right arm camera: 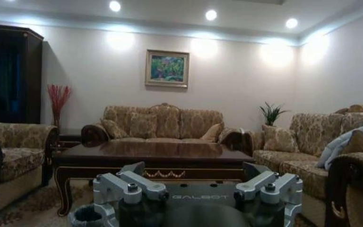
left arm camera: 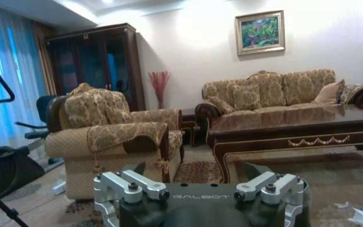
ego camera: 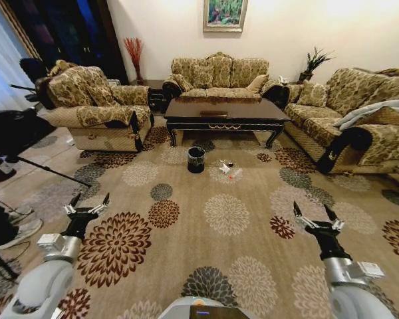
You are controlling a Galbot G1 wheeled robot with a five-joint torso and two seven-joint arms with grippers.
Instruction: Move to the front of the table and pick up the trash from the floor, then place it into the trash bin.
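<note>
The table (ego camera: 226, 111) of glossy dark wood stands mid-room, well ahead of me. On the carpet before it stands the small black trash bin (ego camera: 196, 159). Just right of the bin lies the trash (ego camera: 225, 167): white crumpled bits, a dark cap and a red-tipped piece. My left gripper (ego camera: 88, 205) and right gripper (ego camera: 316, 214) hover high over the carpet, both open and holding nothing. The left wrist view looks past the open left gripper (left arm camera: 197, 170) to the table (left arm camera: 307, 130) and white trash (left arm camera: 361, 216). The right wrist view looks past the open right gripper (right arm camera: 194, 169) to the table (right arm camera: 156, 153) and bin (right arm camera: 83, 215).
A patterned armchair (ego camera: 96, 106) flanks the table's left. A sofa (ego camera: 216, 73) stands behind it and another sofa (ego camera: 359, 113) to the right. Black tripod gear (ego camera: 13, 139) crowds the left edge. Wide floral carpet (ego camera: 226, 212) lies between me and the trash.
</note>
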